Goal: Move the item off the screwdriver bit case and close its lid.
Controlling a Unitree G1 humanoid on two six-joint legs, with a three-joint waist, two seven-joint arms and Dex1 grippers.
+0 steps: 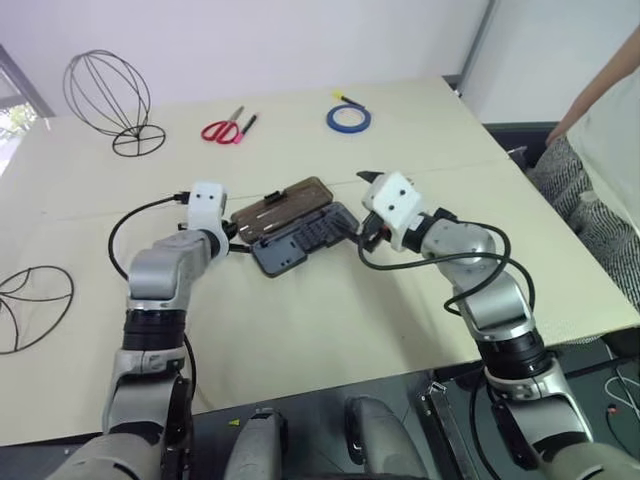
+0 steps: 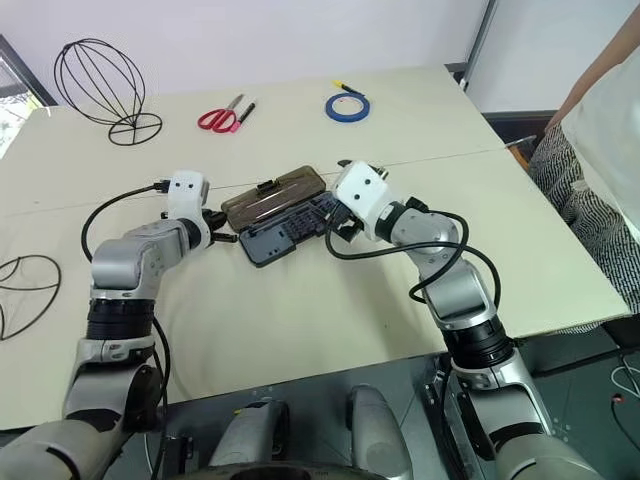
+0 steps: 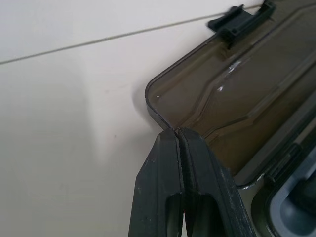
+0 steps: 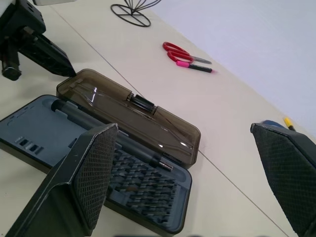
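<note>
1. Wire item (image 1: 108, 100) stands far left on the tabletop (image 1: 320, 330), well apart from the case; a second wire frame (image 1: 30, 305) lies at the left edge.
2. Left hand (image 3: 178, 134), fingers pressed together, tips touching the lid's (image 1: 283, 208) left corner edge.
3. Screwdriver bit case (image 1: 300, 242) lies open mid-tabletop, lid laid flat behind it.
4. Right hand (image 4: 185, 168) is spread wide just right of the case.
5. Scissors (image 1: 226, 129) and tape roll (image 1: 348, 118) lie far back; bare tabletop nearer.

Bright, even light; soft shadows; sharp focus.
</note>
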